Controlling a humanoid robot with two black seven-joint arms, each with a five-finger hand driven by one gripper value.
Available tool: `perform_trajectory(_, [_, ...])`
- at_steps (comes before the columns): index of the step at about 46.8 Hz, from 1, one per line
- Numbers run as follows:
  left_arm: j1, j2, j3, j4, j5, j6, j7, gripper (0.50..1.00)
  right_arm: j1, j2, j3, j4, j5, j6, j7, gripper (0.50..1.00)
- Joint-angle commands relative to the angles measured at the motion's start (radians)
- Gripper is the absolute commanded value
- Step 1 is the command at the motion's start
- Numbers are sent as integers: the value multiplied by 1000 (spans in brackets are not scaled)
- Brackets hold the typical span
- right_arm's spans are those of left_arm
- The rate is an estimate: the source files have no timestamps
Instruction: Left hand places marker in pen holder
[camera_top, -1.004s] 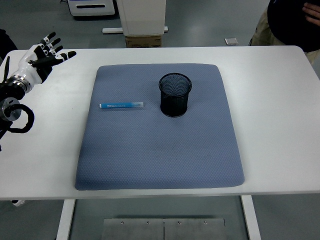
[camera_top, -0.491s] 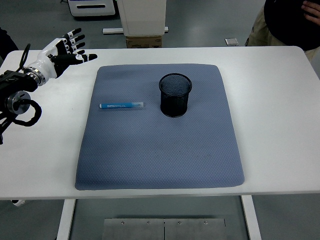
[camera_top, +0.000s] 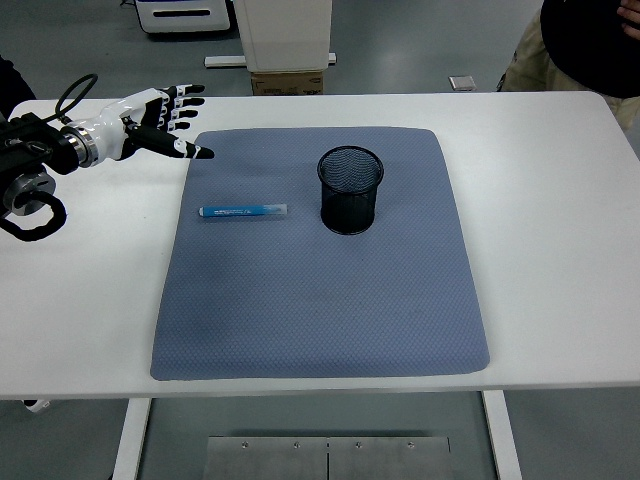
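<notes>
A blue marker (camera_top: 243, 211) with a clear cap lies flat on the grey-blue mat (camera_top: 320, 300), left of the black mesh pen holder (camera_top: 350, 189), which stands upright near the mat's middle back. My left hand (camera_top: 165, 117), white with black fingertips, hovers over the table's back left at the mat's corner, fingers spread and holding nothing. It is above and left of the marker, well apart from it. The right arm does not show.
The white table (camera_top: 560, 230) carries only the mat. A person stands beyond the far right corner (camera_top: 585, 45). A cardboard box (camera_top: 287, 80) and white furniture sit on the floor behind the table.
My left hand has swung right from the table's far left corner toward the mat, reaching its upper left corner. Marker and pen holder have not moved.
</notes>
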Motion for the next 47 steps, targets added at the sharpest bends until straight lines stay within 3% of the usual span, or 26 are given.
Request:
perform_trajectory(1, [-41, -6, 92, -5, 2, 1, 1, 1000, 1, 0, 0, 0, 0, 0, 0, 1000])
perform_trajectory(8, [-128, -18, 230, -40, 9, 4, 3, 1000, -1, 0, 0, 0, 0, 0, 0, 1000])
perform_trajectory(24, [-305, -184, 549, -89, 10, 7, 12, 1000, 1, 0, 0, 0, 0, -1, 0, 1000])
perform_trajectory(39, [-386, -244, 681, -143, 16, 10, 13, 1000, 1, 0, 0, -2, 0, 0, 0, 1000])
perform_trajectory(47, [-395, -268, 701, -143, 104, 10, 45, 1000, -1, 0, 0, 0, 0, 0, 0, 1000])
